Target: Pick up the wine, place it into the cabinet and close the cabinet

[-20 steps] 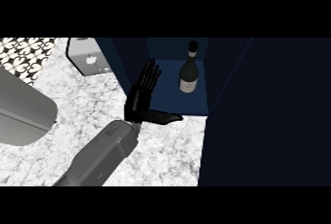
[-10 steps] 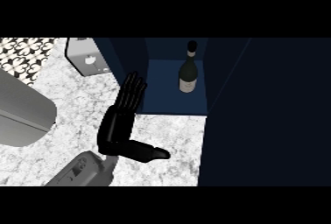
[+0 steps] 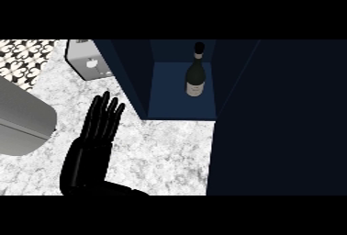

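Wine (image 3: 195, 73) stands upright inside the cabinet (image 3: 181, 108), on its dark blue floor, toward the back of the open compartment. It is a dark bottle with a pale label low on its body and a black neck pointing up toward the top of the view. Nothing touches it. The cabinet's left wall rises well clear of the bottle's left, and a broad dark panel (image 3: 281, 119) fills the view's right side from top to bottom, its edge running down past the compartment's right.

One hand (image 3: 95, 137) shows, black, over the marbled surface (image 3: 169, 151) to the left of the cabinet. Its fingers are straight and held close together, pointing up the view toward the cabinet's left wall, with their tips close to that wall but apart from it. It grips nothing and is open. From this view alone I cannot tell whether it is the left or the right hand; it comes in from the lower left edge. No other hand shows.

At the far left stands a grey rounded object (image 3: 20, 119). Behind it, at the top left, is a black-and-white patterned floor (image 3: 24, 57), and beside that a small grey box (image 3: 86, 64) stands on the surface near the cabinet's left side.
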